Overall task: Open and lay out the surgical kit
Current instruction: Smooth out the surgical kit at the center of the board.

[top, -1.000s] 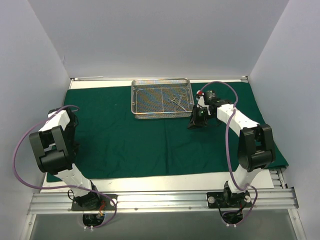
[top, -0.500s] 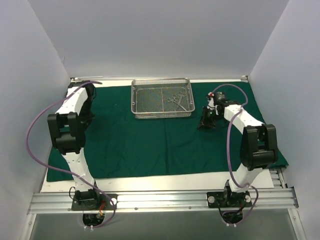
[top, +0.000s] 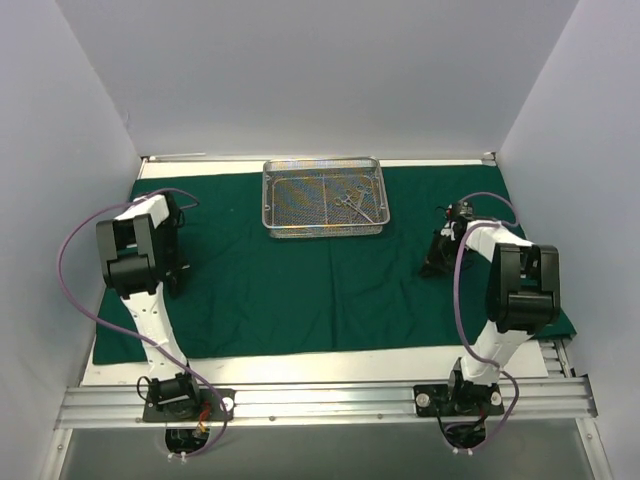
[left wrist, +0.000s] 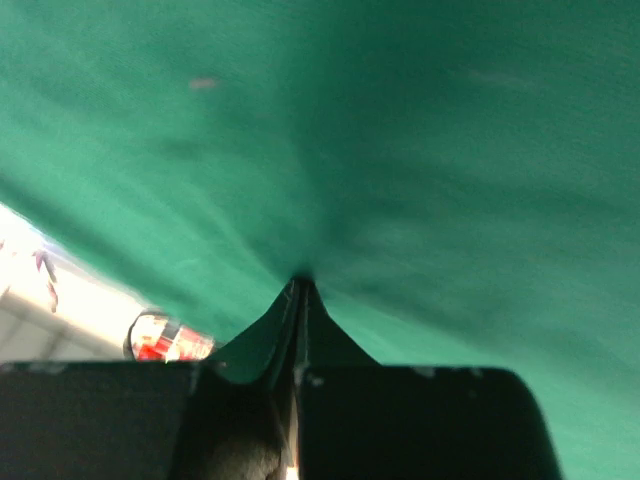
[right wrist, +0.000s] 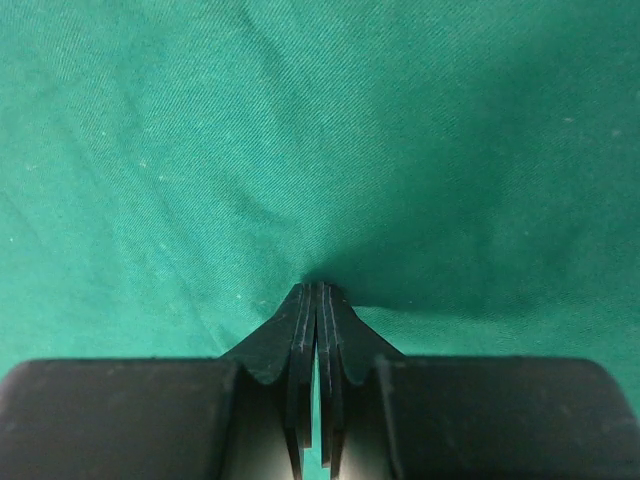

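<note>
The dark green cloth wrap (top: 300, 270) lies spread flat over the table. The silver wire-mesh tray (top: 322, 197) stands on its far middle, with small scissor-handled instruments (top: 352, 200) inside at the right. My left gripper (top: 176, 284) is shut, its tips down on the cloth near the left edge; the left wrist view (left wrist: 300, 282) shows creases in the cloth (left wrist: 400, 150) running to the tips. My right gripper (top: 433, 269) is shut, its tips pressed on the cloth at the right; in the right wrist view (right wrist: 318, 288) creases in the cloth (right wrist: 300, 120) also meet at the tips.
White walls close in the table at the left, back and right. A strip of bare white table (top: 300, 365) shows in front of the cloth. The cloth's left edge and white table (left wrist: 60, 290) show in the left wrist view, blurred.
My right gripper has slid outward to the right and a little nearer over the cloth. My left arm moved a little inward and farther back along the left side.
</note>
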Robot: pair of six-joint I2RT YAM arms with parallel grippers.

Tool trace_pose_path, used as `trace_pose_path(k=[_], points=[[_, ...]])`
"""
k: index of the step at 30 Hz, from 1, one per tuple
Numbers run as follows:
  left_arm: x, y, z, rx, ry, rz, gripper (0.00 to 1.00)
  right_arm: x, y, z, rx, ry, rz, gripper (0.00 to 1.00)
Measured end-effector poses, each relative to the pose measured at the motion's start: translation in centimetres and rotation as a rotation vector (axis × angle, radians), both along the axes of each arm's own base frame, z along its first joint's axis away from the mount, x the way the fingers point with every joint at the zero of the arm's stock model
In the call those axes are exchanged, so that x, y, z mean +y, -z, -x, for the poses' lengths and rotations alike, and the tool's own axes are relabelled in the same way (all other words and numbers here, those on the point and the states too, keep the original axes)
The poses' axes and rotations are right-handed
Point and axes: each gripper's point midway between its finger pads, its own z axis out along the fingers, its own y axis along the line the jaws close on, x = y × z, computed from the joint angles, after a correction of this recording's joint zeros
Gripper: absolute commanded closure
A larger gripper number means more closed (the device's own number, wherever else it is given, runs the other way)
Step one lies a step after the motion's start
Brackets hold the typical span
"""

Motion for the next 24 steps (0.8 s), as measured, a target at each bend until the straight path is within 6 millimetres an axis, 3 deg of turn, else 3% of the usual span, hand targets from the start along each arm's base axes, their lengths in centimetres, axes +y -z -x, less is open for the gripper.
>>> trace_pose_path(k=[2,10,15,19,24], points=[[0.5,0.3,1.2,0.058,-0.022,0.008,0.98,0.1,0.0,0.2,-0.011,0.022,-0.004,1.00],[1.0,0.5,2.3,0.105,-0.068,0.025,0.98,0.7,0.2,2.2,-0.040,0.122,-0.040,1.00],[2.9,0.5,3.6,0.124,-0.152,0.042,0.98,0.6,0.2,2.7,-0.023,0.172,-0.036,1.00],[3.6,0.6,3.9,0.120,-0.190,0.054,0.98,-0.8,0.2,3.2,0.029,0.218,-0.014,1.00],[3.7,0.5,3.5,0.122,-0.194,0.056,0.98,-4.4,0.2,3.4,0.106,0.327,-0.031,1.00]])
